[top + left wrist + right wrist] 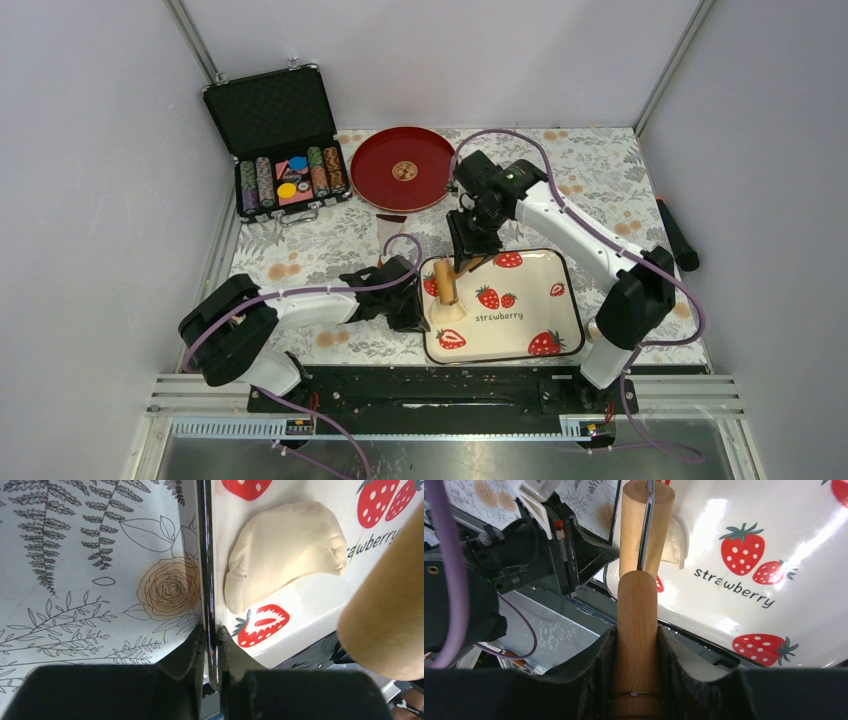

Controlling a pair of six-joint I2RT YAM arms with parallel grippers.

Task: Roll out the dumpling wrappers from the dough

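Underneath everything: table point(600, 170), covered by a floral cloth. At near centre: tray point(540, 300), white with strawberry print and a dark rim, lying flat. At far left: black case point(275, 120), lid raised, rows of chips inside. Just beside case, at far centre: red plate point(380, 160) with a gold emblem in the middle. Reaching in low from the left: left gripper point(211, 635), set at the tray's left rim, jaws almost closed and pinching that rim, one of the fingers point(185, 655) outside on the cloth side and the other inside the tray. Reaching down from the far right over the tray's left part: right gripper point(636, 635), jaws partly apart and clamped on the handle of the roller point(639, 595). Roller of tan wood, tilted, free end pointing toward the tray's left edge. Inside the tray, near the pinched rim: dough point(285, 550), a single pale-cream lump pressed into a rough half-moon, lying between two printed strawberries. Partly hidden behind the roller in the right wrist view. Contact between roller and dough: cannot tell.
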